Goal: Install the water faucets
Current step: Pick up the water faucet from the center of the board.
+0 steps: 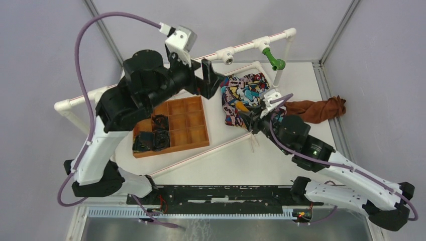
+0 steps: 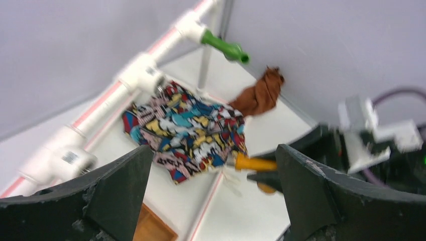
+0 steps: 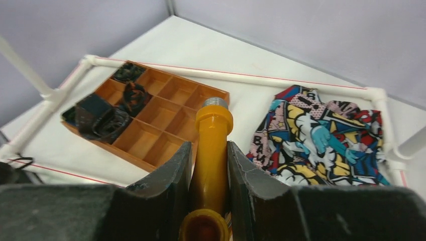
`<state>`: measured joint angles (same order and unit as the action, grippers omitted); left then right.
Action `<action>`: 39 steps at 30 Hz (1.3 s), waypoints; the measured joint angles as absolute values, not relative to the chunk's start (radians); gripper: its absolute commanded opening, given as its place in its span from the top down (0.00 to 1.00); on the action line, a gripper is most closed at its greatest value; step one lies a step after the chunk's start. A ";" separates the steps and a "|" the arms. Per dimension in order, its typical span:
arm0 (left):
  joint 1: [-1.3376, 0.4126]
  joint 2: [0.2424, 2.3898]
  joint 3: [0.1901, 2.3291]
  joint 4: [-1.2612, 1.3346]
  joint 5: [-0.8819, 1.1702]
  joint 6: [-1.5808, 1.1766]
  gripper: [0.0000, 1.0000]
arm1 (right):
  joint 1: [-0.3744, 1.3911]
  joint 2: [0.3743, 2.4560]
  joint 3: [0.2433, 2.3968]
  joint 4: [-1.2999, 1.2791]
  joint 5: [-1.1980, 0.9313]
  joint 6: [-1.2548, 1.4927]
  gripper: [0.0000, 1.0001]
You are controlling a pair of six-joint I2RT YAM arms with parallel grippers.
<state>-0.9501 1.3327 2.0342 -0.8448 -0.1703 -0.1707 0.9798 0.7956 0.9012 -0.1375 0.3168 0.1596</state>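
Done: green faucet (image 1: 274, 60) seated on pipe rail (image 1: 246, 46), upper right overhead | Left: orange faucet (image 3: 213, 118), pinched by right gripper (image 3: 210, 150), lower centre; bare fitting (image 1: 228, 56) waits | left gripper (image 2: 213, 160) spread, empty

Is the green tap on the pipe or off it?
On. The green tap sticks out of a white fitting on the pipe, with nothing holding it.

The left arm (image 1: 95, 150) and right arm (image 1: 351, 174) have white shells, black joints and purple cables (image 1: 76, 55), while the left tool (image 2: 213, 150) and right tool (image 3: 209, 145) are matte black.
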 measured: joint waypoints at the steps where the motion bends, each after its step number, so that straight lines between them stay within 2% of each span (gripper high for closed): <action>1: -0.946 1.367 2.101 -0.864 -0.193 -0.171 0.00 | 0.994 0.822 0.925 -0.143 0.342 0.143 1.00; 3: -0.925 1.439 2.241 -0.914 -0.237 -0.170 0.00 | 1.024 0.875 0.955 -0.152 0.397 0.102 1.00; 6: -0.847 1.499 2.328 -0.949 -0.250 -0.171 0.00 | 1.055 0.914 0.979 -0.179 0.460 0.037 1.00; 12: -0.628 1.608 2.334 -0.974 -0.186 -0.186 0.00 | 1.103 0.992 1.090 -0.206 0.590 -0.110 1.00; 24: -0.584 1.705 2.301 -0.968 -0.121 -0.186 0.02 | 1.137 1.008 1.106 -0.120 0.715 -0.355 1.00; 31: -0.575 1.705 2.236 -0.945 -0.135 -0.183 0.03 | 1.139 0.979 0.937 0.124 0.750 -0.586 1.00; 39: -0.557 1.689 2.186 -0.906 -0.136 -0.183 0.04 | 1.146 1.026 0.720 0.490 0.799 -0.990 1.00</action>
